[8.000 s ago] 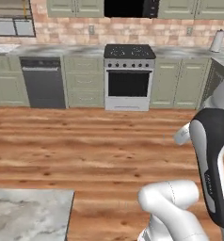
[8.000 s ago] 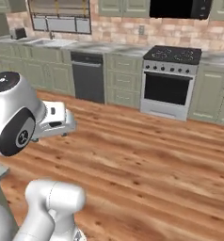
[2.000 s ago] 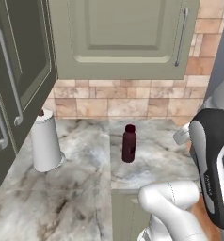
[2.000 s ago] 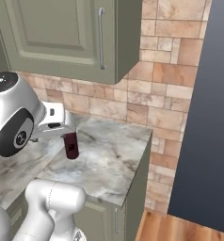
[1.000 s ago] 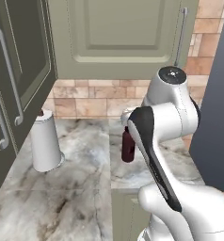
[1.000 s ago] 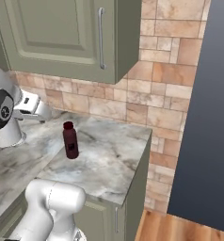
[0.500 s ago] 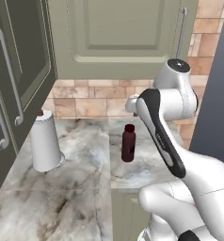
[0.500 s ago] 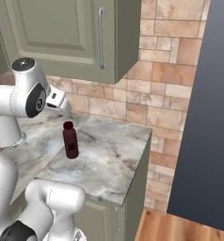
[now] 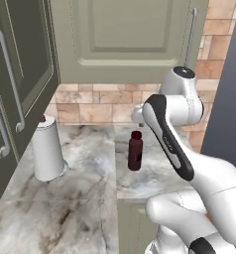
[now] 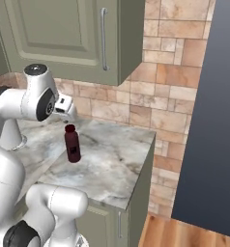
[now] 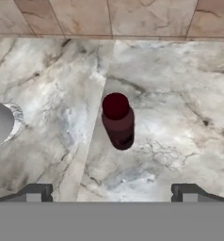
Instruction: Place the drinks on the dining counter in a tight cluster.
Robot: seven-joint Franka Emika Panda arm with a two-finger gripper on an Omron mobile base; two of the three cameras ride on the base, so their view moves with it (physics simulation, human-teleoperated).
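Observation:
One of the drinks, a stout dark maroon bottle, stands upright on the marble counter against the brick wall. My gripper hangs above and a little in front of the bottle, pointing down at it. It is open wide with nothing between its fingertips, and it does not touch the bottle. The dining counter is out of view.
A white paper towel roll stands on the counter left of the bottle. Green wall cabinets hang low over the counter. A tall dark panel closes the right side, past the counter's end.
I have driven across the kitchen to the counter and brought the hand near the maroon bottle. The bottle and the paper towel roll have stayed put. The jaws have stayed open.

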